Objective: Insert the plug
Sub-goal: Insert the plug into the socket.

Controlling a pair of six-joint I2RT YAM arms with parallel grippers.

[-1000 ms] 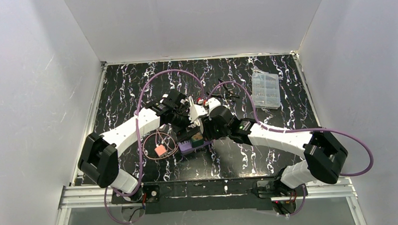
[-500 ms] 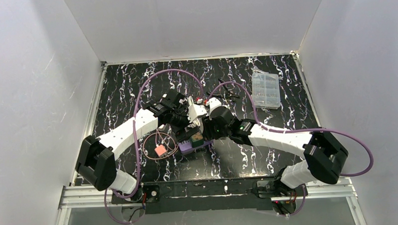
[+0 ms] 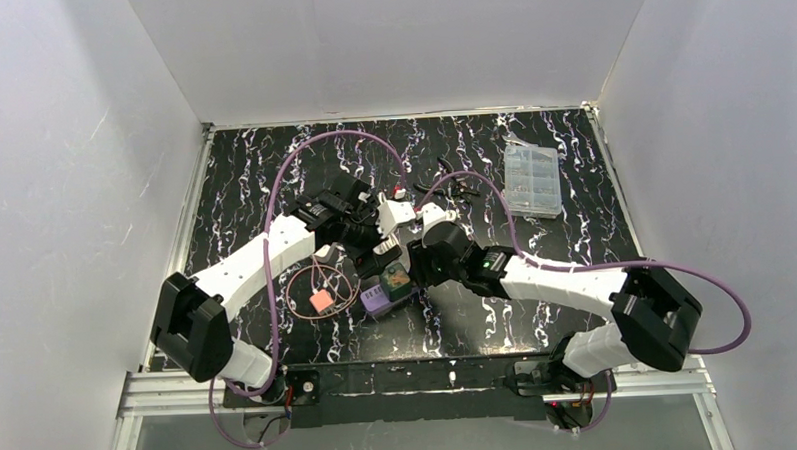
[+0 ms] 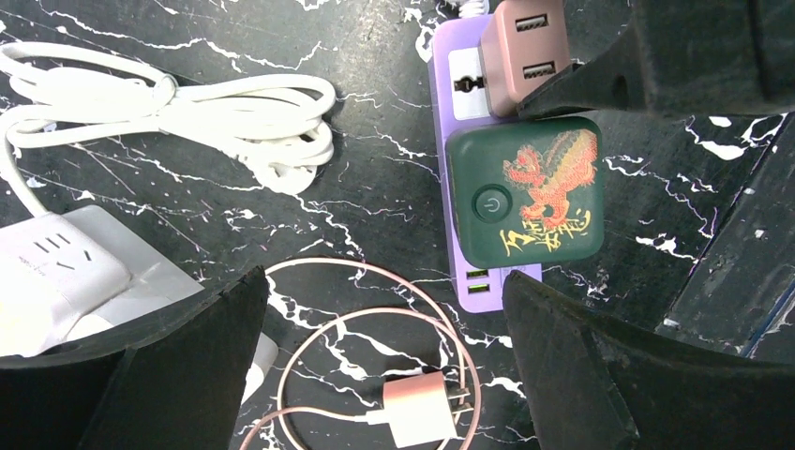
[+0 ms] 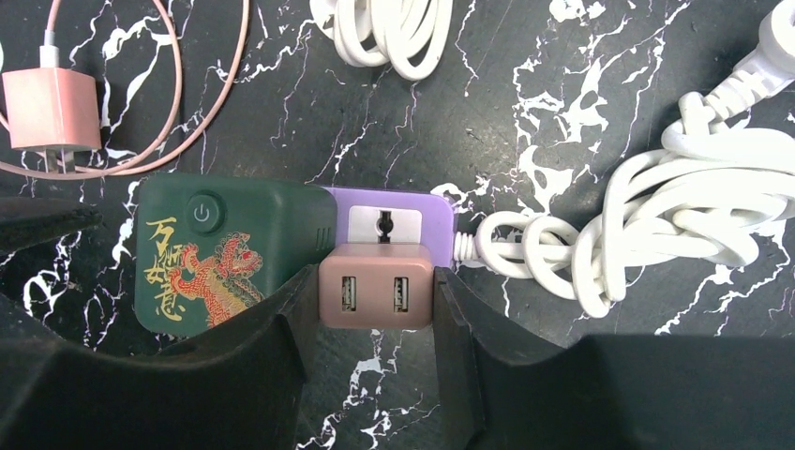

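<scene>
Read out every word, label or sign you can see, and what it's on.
Power symbol: on the round button of the dark green square adapter.
"万" (likely): first of the yellow brush characters on that adapter; the rest are too stylised to read.
No readable text: pink two-port USB charger, purple power strip, white power strip.

Black, white-veined table. Purple power strip lies flat under right gripper, its white cord bundled off one end. Pink charger with looped cable lies under left gripper. White socket block and coiled cord sit beside one of its fingers. Clear compartment box well beyond right gripper.
</scene>
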